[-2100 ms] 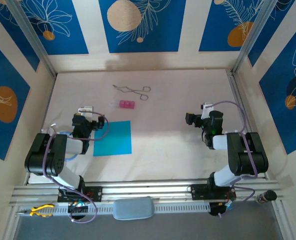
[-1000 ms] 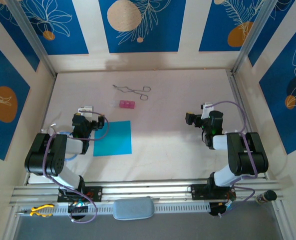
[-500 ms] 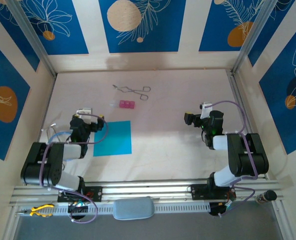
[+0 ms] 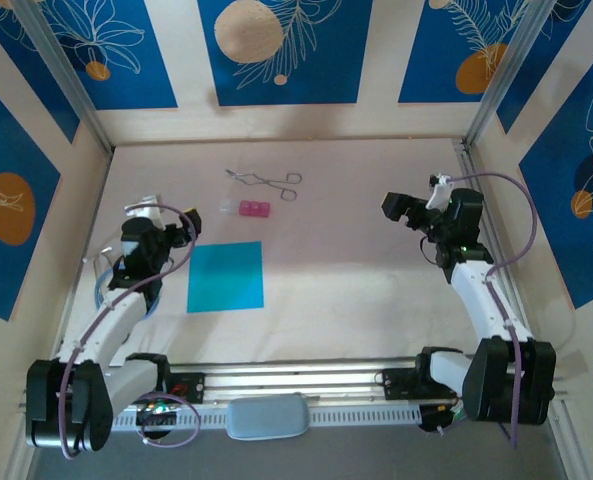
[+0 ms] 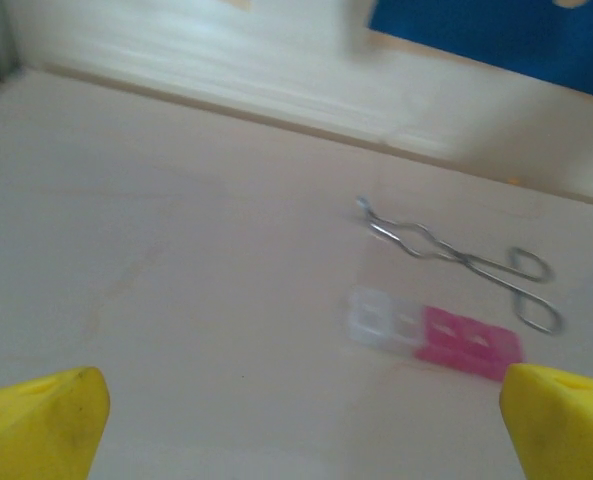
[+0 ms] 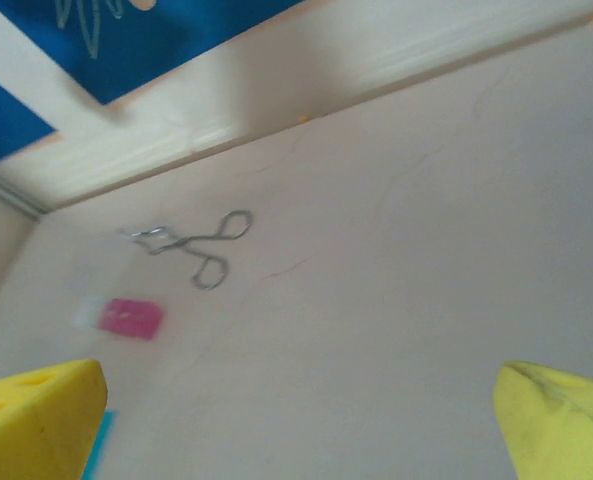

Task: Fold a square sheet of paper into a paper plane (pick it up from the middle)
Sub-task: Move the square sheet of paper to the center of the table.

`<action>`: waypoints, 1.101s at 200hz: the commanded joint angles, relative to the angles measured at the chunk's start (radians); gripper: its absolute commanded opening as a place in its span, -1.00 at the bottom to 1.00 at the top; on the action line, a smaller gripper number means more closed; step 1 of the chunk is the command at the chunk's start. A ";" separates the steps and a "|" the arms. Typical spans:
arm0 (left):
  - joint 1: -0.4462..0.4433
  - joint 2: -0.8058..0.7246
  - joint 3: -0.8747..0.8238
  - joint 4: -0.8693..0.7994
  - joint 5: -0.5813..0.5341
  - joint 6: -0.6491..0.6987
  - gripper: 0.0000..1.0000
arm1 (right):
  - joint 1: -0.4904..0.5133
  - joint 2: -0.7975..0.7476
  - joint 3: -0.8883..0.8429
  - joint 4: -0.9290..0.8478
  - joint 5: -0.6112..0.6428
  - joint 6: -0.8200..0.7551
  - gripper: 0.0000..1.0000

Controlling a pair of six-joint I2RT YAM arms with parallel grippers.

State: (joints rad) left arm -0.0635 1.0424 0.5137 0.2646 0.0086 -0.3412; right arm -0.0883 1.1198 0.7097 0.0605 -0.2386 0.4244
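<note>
The thin sheet of paper (image 4: 225,276) lies flat on the bench (image 4: 336,280), so a pinch at its middle could slide or crumple it. The left hand (image 5: 298,425), at the sheet's 10 o'clock, and the right hand (image 6: 298,420), at its 2 o'clock, hang wide apart and empty, with both arms stretched forward.

I operate in a robotics lab test cell: a pale worktop (image 4: 356,290) enclosed by beige walls with blue leaf-print panels (image 4: 276,50). A black-and-white left robot arm (image 4: 111,315) and a matching right robot arm (image 4: 486,300) are bolted to a slotted aluminium rail (image 4: 306,378).
</note>
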 commanded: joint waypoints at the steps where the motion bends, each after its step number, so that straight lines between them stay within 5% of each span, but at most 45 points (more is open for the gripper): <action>1: 0.001 0.040 0.037 -0.157 0.289 -0.131 0.96 | 0.017 -0.017 -0.071 -0.041 -0.229 0.241 1.00; 33: -0.011 0.137 0.111 -0.344 0.416 -0.124 0.77 | 0.128 0.028 -0.007 -0.093 -0.234 0.234 0.96; 57: -0.022 0.165 0.146 -0.481 0.371 -0.091 0.74 | 0.221 0.064 0.069 -0.221 -0.134 0.194 0.95; 220: -0.304 0.478 0.252 -0.585 0.258 -0.129 0.43 | 0.393 -0.058 -0.103 -0.261 -0.043 0.272 0.91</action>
State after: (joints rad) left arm -0.3225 1.4937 0.7250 -0.2741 0.3187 -0.4553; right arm 0.2955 1.0878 0.6376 -0.1665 -0.3019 0.6666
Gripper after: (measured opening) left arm 0.716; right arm 0.956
